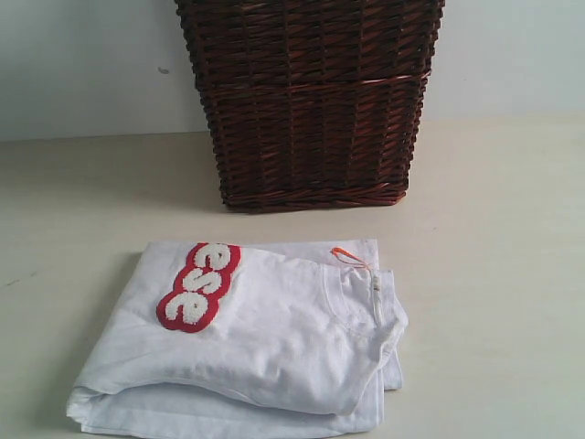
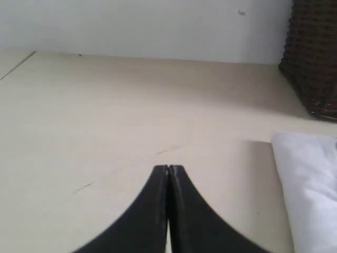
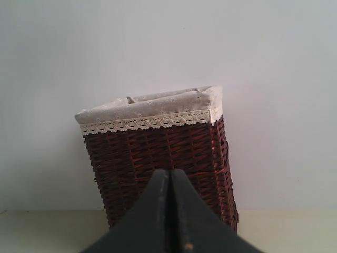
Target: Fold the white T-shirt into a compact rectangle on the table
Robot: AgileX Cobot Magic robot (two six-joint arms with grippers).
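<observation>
White T-shirt (image 1: 274, 338), folded on the tabletop (image 1: 494, 274), looks soft and light, best pinched at a layered edge; left gripper (image 2: 168, 169) and right gripper (image 3: 169, 173) sit closed, empty.

I see the white T-shirt (image 1: 274, 347) folded in a layered rectangle, lettering up. It lies on the table (image 1: 494, 274) near the wicker basket (image 1: 311, 110).

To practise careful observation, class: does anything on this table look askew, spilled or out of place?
Only the white T-shirt: its fold is uneven, with lower layers sticking out past the top layer along the near edge, and the orange tag pokes out at the collar. Nothing is spilled.
</observation>
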